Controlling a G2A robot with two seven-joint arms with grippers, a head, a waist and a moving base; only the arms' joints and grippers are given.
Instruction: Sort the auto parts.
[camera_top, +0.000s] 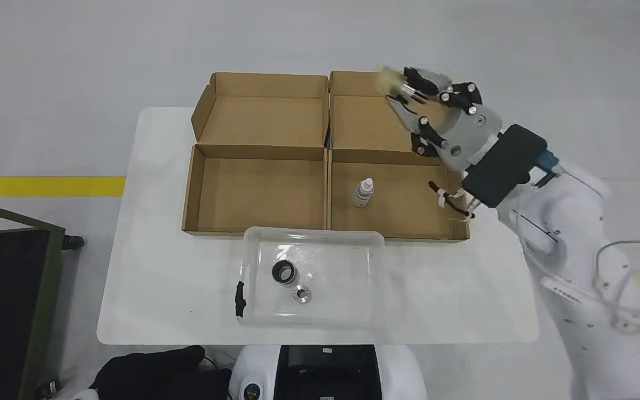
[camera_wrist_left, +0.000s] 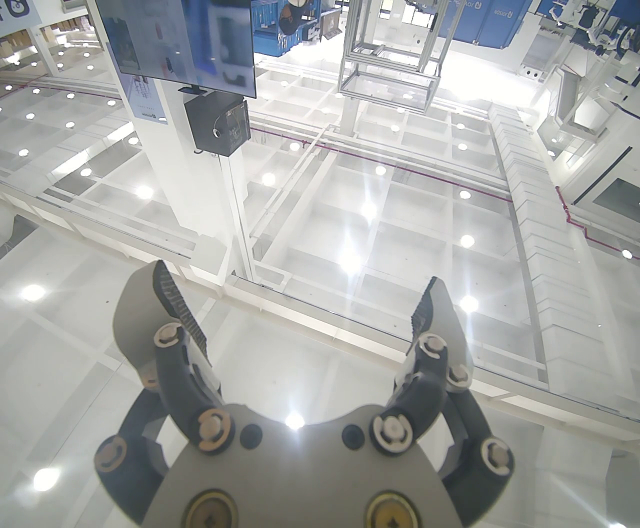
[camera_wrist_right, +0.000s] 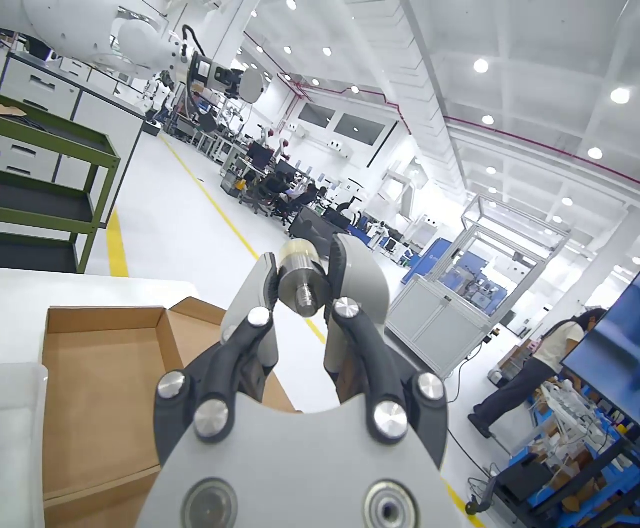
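Clasping half-hidden threaded part (camera_wrist_right: 299, 290), right gripper (camera_wrist_right: 305, 260)

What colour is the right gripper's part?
The part is silver, yellowish at one end; right wrist view.

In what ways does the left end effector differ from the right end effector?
The grey-and-black left end effector is open and holds nothing; the grey-and-black right end effector is shut on a small silver metal cylinder with a threaded stud. The left one faces the ceiling; the right one is over the open lid of a brown cardboard box. Both have the same build.
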